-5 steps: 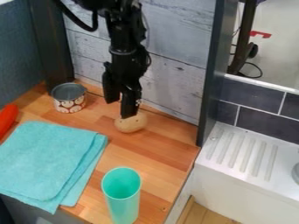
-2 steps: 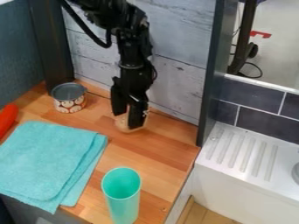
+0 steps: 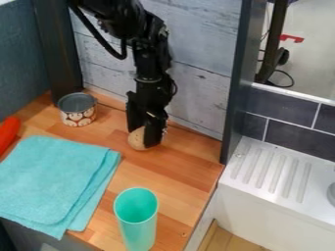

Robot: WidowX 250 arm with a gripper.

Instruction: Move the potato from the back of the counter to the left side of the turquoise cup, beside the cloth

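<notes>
The black gripper [image 3: 144, 133] hangs down at the back of the wooden counter, in front of the grey plank wall. It is right at a round, beige, potato-like object [image 3: 136, 139], low over the wood, and covers part of it. To the left stands a small can [image 3: 78, 116] with a patterned side and a grey inside. A folded turquoise cloth [image 3: 51, 177] lies on the left of the counter. Near the front edge a mint-green cup [image 3: 137, 223] stands upright.
An orange-red object [image 3: 8, 132] lies at the far left edge. A dark upright post [image 3: 236, 83] borders the counter on the right, beside a white ribbed sink drainboard [image 3: 272, 176]. Another dark post [image 3: 56, 49] rises behind the can.
The gripper has moved slightly right and down over the beige object, and covers its right side more. The can, cloth and cup have kept their places.
</notes>
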